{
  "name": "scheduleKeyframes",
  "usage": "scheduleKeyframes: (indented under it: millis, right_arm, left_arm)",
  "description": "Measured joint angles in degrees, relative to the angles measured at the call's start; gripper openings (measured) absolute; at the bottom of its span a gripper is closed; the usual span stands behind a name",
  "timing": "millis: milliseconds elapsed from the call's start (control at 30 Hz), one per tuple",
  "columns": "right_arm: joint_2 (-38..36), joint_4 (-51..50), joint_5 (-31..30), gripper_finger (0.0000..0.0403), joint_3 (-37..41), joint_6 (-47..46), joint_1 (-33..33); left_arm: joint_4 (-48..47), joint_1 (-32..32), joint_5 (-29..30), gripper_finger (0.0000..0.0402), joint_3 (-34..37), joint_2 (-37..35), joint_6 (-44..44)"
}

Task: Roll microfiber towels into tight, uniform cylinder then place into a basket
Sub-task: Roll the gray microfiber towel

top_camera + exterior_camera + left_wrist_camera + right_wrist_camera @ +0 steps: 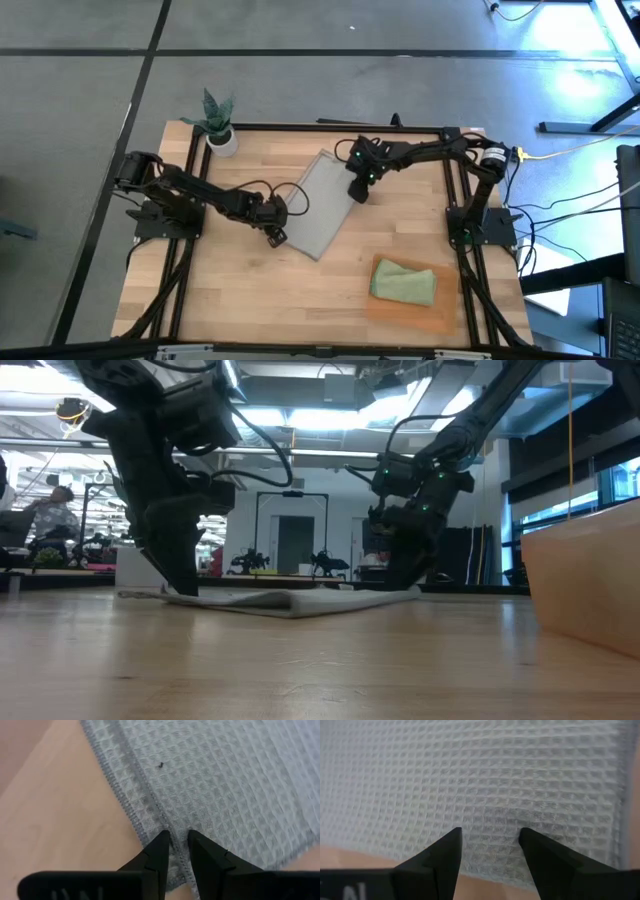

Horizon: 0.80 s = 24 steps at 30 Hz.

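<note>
While flat, grey towel [322, 203] apparently runs diagonally, far-right to near-left.

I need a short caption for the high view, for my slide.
Both grippers, left and right, on the flat grey towel; green towel in the basket.

Bright glare washes the floor [560, 60] at the high view's top right. In the low view, ceiling lights [330, 420] leave both arms as dark silhouettes; the near desk [300, 670] is blurred.
</note>
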<state>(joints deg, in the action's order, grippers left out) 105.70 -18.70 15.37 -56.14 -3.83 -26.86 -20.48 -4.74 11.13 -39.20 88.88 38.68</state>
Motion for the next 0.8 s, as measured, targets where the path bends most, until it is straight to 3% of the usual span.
scheduleKeyframes:
  millis: [333,433,600,800]
  right_arm:
    - [0.55,9.63,-2.08,0.0210,0.35,1.10,-2.50]
    - [0.60,10.88,-5.46,0.0210,0.36,1.09,-2.77]
    - [-0.73,7.24,-7.33,0.0210,-2.24,2.87,-2.90]
    - [-7.17,-4.23,-5.05,0.0210,-5.80,11.80,-1.37]
  left_arm:
    - [11.14,-2.62,-1.02,0.0071,0.08,2.84,0.59]
    - [15.67,-2.60,-1.98,0.0071,0.10,4.42,1.69]
    - [19.92,-2.40,-3.48,0.0071,-0.18,5.22,-0.35]
    - [14.72,-1.75,-3.44,0.0071,-1.05,0.16,-3.95]
